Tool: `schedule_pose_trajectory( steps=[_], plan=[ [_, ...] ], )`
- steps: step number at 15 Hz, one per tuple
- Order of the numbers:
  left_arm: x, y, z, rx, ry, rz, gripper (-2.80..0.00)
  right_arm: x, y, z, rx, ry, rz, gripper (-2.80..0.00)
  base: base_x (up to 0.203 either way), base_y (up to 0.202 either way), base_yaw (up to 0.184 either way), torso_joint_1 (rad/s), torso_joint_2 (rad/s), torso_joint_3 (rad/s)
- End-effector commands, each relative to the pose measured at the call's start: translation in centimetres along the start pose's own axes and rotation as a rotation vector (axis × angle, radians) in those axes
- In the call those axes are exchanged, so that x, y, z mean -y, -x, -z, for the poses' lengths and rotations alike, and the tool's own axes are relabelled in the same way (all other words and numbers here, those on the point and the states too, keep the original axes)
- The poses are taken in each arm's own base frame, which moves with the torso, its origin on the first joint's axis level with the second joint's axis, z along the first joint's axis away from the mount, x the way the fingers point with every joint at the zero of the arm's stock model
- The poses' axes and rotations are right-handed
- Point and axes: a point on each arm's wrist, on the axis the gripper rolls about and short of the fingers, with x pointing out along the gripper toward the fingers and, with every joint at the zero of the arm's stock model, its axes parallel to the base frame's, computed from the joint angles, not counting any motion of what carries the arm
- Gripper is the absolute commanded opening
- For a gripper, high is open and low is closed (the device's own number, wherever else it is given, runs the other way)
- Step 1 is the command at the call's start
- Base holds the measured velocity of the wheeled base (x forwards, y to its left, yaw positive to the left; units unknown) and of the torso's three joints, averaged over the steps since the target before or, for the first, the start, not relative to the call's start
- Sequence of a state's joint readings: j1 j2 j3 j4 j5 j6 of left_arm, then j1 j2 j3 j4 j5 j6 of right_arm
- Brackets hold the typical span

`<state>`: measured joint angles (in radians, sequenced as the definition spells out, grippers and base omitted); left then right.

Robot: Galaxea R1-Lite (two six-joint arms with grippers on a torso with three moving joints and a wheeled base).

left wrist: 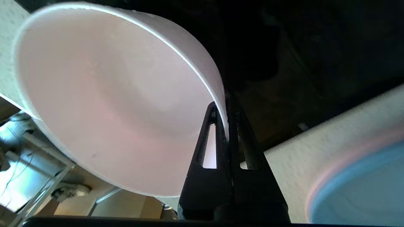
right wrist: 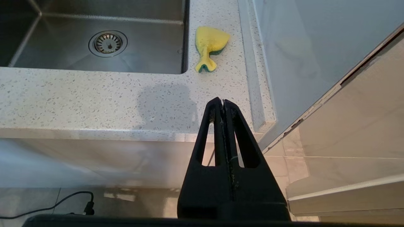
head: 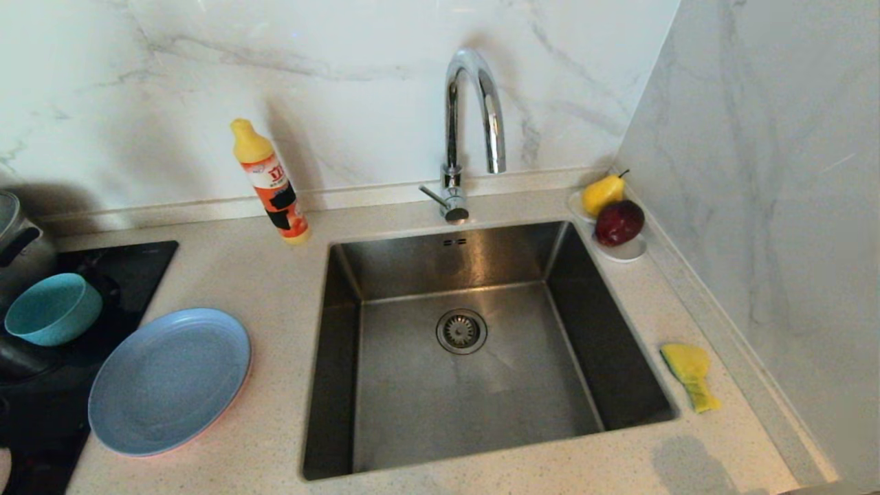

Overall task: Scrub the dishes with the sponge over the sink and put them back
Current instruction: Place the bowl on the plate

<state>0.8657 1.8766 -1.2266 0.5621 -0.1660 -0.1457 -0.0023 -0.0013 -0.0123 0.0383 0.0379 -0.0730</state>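
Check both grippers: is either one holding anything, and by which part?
The left gripper is shut on the rim of the pale pink bowl, one finger inside and one outside the wall. The right gripper is shut on nothing, parked before the counter edge.

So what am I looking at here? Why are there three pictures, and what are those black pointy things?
It's a robot with two arms, washing dishes. The big picture comes from a camera on its head, looking down at the steel sink. Each of the other two comes from a camera on one wrist. The black pointy things are its grippers, like pinching fingers. The left gripper pinches the rim of a pale pink bowl. The right gripper is shut, holds nothing and waits in front of the counter. On the counter lie a yellow sponge, a blue plate and a soap bottle. A teal bowl sits by the stove, and fruit in the corner.
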Motion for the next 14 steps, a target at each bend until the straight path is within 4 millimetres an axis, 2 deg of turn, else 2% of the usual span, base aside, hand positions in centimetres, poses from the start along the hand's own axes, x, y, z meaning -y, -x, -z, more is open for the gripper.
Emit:
schedule_pose_trajectory(
  steps=[1,5,8,11,14],
  plan=[
    [0.3,2.7,0.8,0.045,-0.011,0.006,-2.8,0.0,0.0,0.0,-0.001,0.001,0.0,-2.8,0.0,0.0,0.0,0.0,0.0,0.0],
    [1.0,6.8,2.5,0.053,-0.033,0.042,-2.8,0.0,0.0,0.0,-0.001,0.001,0.0,-2.8,0.0,0.0,0.0,0.0,0.0,0.0],
    [2.8,9.3,4.2,0.042,-0.098,0.073,-2.8,0.0,0.0,0.0,-0.001,0.001,0.0,-2.8,0.0,0.0,0.0,0.0,0.0,0.0],
    [5.9,10.8,6.2,0.029,-0.192,0.124,-2.8,0.0,0.0,0.0,-0.001,0.001,0.0,-2.8,0.0,0.0,0.0,0.0,0.0,0.0],
    [9.9,11.3,8.2,0.022,-0.273,0.135,-2.8,0.0,0.0,0.0,-0.001,0.001,0.0,-2.8,0.0,0.0,0.0,0.0,0.0,0.0]
  ],
)
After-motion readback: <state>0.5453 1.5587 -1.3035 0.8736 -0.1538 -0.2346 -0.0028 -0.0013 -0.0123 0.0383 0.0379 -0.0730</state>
